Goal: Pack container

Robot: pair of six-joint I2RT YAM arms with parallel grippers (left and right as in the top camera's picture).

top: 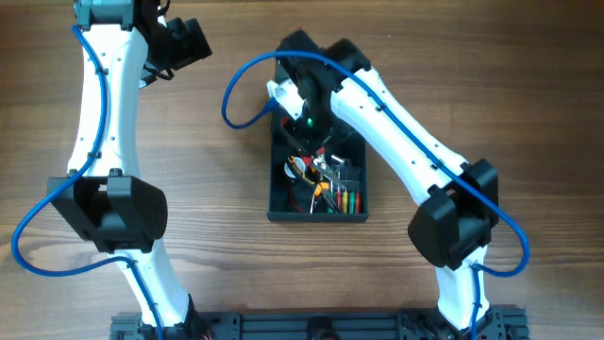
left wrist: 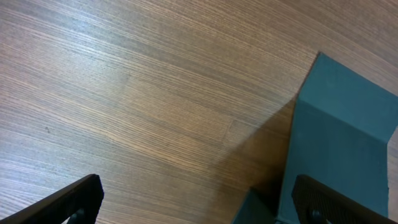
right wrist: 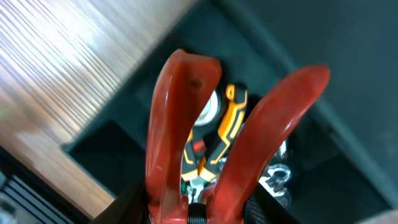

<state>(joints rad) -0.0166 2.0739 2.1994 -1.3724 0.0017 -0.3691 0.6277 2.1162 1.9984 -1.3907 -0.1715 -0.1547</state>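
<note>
Pliers with curved red handles (right wrist: 177, 124) sit clamped in my right gripper (right wrist: 198, 210), over the open dark teal-grey rectangular container (top: 317, 216) mid wooden table (top: 217, 189). My left gripper (left wrist: 202, 202) hangs near the far edge, jaws wide, beside the flat lid (left wrist: 342, 124).

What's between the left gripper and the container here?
Only bare wooden table, crossed by the right arm's blue cable, as the overhead view shows. The left gripper stands apart from the container.
</note>
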